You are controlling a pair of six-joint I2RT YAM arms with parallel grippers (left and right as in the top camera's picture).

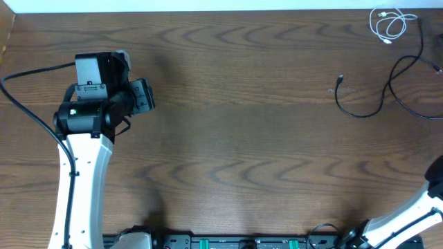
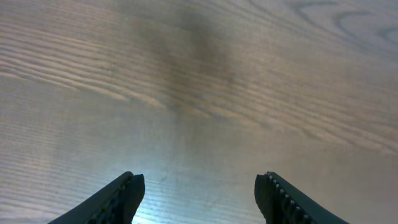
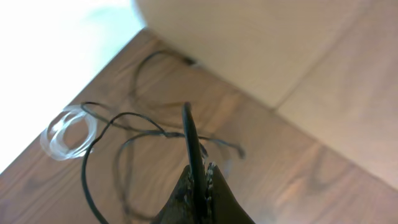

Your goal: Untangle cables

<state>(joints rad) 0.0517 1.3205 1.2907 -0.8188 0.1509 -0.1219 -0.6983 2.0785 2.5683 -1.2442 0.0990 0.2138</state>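
found white cable (image 1: pixel 387 24) coiled on desk (image 1: pixel 242 138), black cables (image 1: pixel 360 111) looping just beside it, contact unclear. found right claw (image 3: pixel 200 180) clamped shut, seemingly on one black strand; left claw (image 2: pixel 199 183) spread wide, well apart from white cable. suggest drawing strand slowly away from white cable, easing off on any snag.

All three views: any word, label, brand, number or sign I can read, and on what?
No text can be read in any view.
On the left arm: a tiny green mark, too small to read.
On the black cable pinched in the right gripper: no print.
On the white cable and the table: no print.
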